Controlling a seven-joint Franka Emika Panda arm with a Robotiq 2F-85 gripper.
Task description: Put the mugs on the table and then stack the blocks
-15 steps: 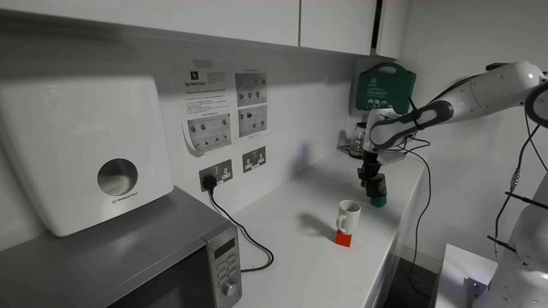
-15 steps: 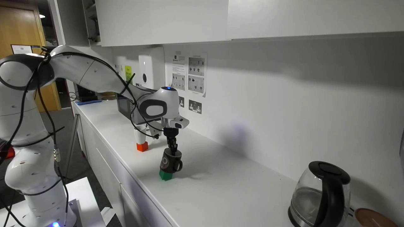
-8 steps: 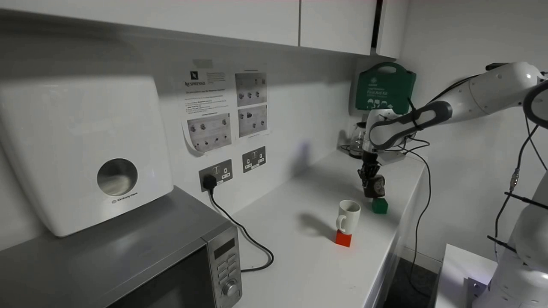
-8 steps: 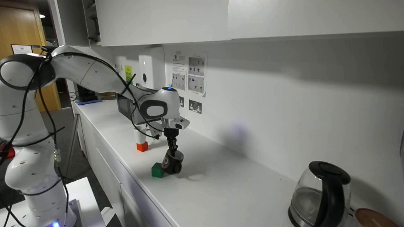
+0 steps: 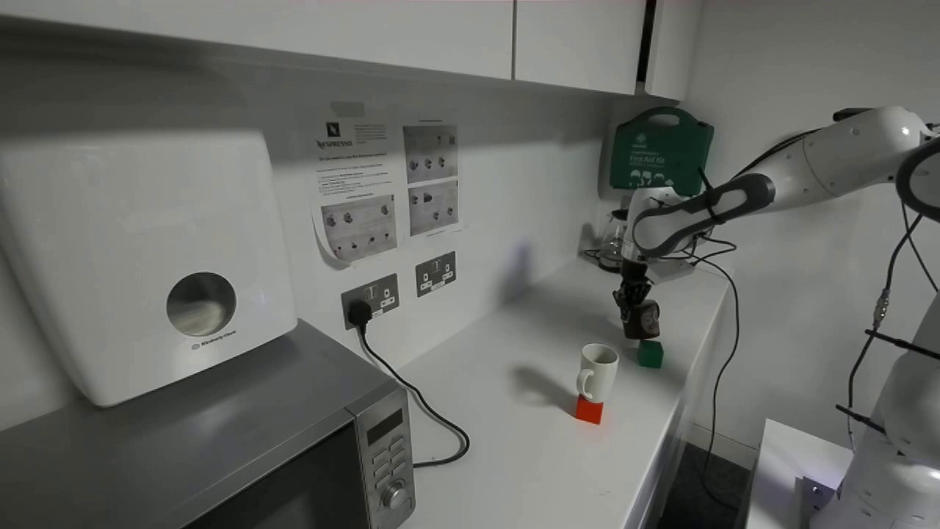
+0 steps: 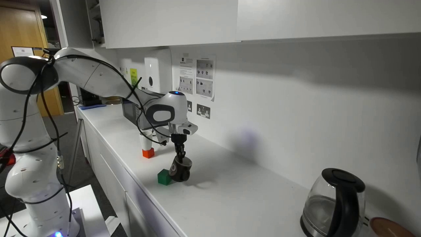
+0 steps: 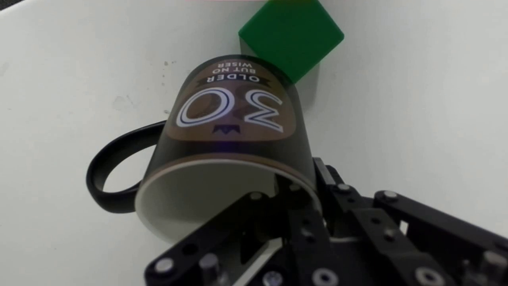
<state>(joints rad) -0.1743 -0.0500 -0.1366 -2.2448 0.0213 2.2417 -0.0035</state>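
The jaws are clamped on the wall of the dark mug: the wrist view shows its rim pinched between them, one jaw inside the mug and the other outside. In both exterior views from a second earlier, this mug is upright over the green block and hides the block's top. Now it is tilted, the top of the block has come into sight, and the block sits just beside the mug's lower end. The block itself has shifted a little on the desk too, slightly closer to the red block. Against half a second ago there is barely a difference; the tilt is already there by then. Whether the dark mug touches the green block, and whether its base meets the desk, cannot be told. The white mug stays as it was: in both exterior views it stands upright on the red block, apart from the jaws. The kettle and the microwave keep their places, and the arm holds almost the same pose as a second earlier.
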